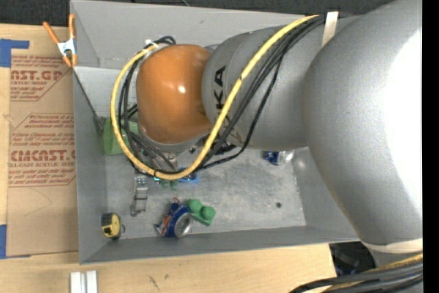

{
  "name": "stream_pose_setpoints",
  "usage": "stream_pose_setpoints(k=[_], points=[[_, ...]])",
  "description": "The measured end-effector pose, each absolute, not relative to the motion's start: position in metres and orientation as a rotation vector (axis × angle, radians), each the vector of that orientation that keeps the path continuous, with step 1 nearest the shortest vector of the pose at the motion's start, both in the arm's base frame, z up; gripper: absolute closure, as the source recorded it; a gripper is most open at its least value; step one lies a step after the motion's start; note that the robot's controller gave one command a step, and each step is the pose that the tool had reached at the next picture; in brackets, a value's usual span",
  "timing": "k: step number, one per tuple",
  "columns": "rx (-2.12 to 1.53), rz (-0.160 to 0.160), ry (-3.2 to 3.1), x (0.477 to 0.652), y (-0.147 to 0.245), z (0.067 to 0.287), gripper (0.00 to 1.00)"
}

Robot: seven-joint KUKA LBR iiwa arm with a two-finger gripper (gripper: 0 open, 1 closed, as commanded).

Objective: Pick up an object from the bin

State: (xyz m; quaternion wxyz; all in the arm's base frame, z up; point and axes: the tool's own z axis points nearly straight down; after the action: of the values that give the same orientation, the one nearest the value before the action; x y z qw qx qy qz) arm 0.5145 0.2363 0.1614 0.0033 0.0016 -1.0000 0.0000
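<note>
One arm (343, 120): it comes in over the bin's right edge and covers most of the floor from where you look.
Bin (89, 216): grey metal; you see bare floor along the near edge and in the near left corner.
Orange cover (171, 92): a round dome on the wrist, over the bin's left half, ringed by yellow and black cables (127, 147).
Gripper (155, 160): below the dome; you cannot tell whether it is open or closed, whether it has hold of anything, or which thing it is over.
Green block (110, 138): against the left wall, just beside the cables.
Crumpled blue and silver drink can: by the near edge, left of centre.
Green peg (203, 212): touching the can's right side.
Blue and white scrap (277, 158): right half of the floor, at the arm's edge.
Yellow tape measure (110, 224): near left corner.
Small metal clip (139, 200): between the tape measure and the cables.
</note>
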Motion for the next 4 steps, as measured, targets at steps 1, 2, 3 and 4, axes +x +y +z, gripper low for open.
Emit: stream_pose_setpoints(k=[1,2,3,4], points=[[0.486,0.002,-3.1,0.488,0.171,0.086,0.0],[0.04,-0.004,-3.144,0.489,0.122,0.071,0.0],[0.153,0.002,-3.142,0.491,0.059,0.07,0.0],[0.159,-0.003,-3.137,0.489,0.063,0.069,1.0]])
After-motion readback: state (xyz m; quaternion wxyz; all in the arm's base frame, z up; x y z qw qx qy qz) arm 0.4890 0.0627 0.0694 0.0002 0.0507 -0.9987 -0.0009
